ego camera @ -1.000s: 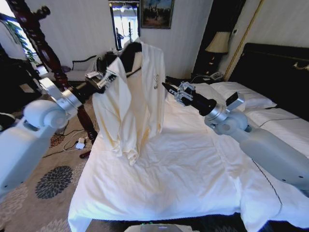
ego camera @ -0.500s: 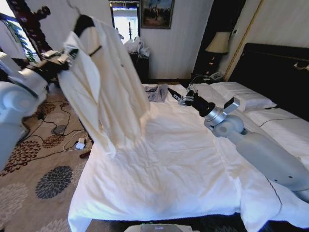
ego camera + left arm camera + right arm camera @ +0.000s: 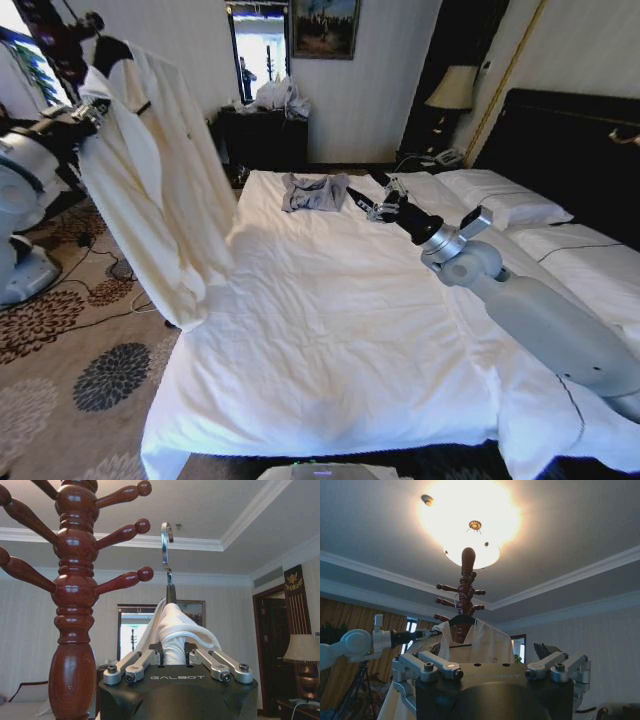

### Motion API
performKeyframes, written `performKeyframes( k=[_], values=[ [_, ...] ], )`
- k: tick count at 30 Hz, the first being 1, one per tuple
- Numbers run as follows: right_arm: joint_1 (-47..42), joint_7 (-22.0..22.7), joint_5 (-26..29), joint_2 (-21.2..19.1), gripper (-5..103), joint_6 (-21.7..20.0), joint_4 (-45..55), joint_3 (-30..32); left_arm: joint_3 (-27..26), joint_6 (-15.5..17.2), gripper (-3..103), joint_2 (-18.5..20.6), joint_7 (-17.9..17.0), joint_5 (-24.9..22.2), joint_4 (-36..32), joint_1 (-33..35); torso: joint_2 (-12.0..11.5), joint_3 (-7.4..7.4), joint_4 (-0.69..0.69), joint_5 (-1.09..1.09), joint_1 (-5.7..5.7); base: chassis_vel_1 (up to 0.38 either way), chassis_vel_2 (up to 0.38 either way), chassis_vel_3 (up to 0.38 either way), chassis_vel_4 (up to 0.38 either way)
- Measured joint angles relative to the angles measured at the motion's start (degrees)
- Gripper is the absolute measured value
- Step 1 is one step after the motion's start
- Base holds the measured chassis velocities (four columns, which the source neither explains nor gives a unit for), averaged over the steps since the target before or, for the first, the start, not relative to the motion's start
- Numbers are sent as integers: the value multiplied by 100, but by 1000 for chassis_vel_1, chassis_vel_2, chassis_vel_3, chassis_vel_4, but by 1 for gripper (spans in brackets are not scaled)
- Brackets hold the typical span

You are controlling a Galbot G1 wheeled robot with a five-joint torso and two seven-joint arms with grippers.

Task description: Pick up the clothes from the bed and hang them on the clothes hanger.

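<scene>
Cream clothes (image 3: 160, 190) on the clothes hanger (image 3: 167, 560) sit clamped in the left gripper (image 3: 172, 655); right gripper (image 3: 372, 205) jaws spread, empty.

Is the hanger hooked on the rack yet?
Not yet. The hanger's hook hangs free beside the rack's pegs, with the left gripper holding the clothes.

The bed (image 3: 330, 340) fills the middle, its headboard (image 3: 570, 150) to the right with pillows (image 3: 500, 200) before it. A small garment (image 3: 312, 192) lies on the far end. Left of the bed, the clothes (image 3: 160, 190) hang on the clothes hanger (image 3: 110, 48), beside a coat stand (image 3: 75, 605). A lamp (image 3: 452, 90) stands behind the pillows.
</scene>
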Motion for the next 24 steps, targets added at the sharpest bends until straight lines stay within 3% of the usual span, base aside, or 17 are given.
performKeyframes(
  k=[18, 24],
  values=[
    [-153, -22, -23, -111, 100, 70, 7, 91, 302, 60, 19, -390, 232, 55, 928, -684, 0, 0, 0, 0, 0, 0, 0, 0, 0],
    [-137, -24, -41, -54, 100, 77, -21, 47, 690, 44, 19, -536, 390, 101, 1403, -1125, 0, 0, 0, 0, 0, 0, 0, 0, 0]
  ],
)
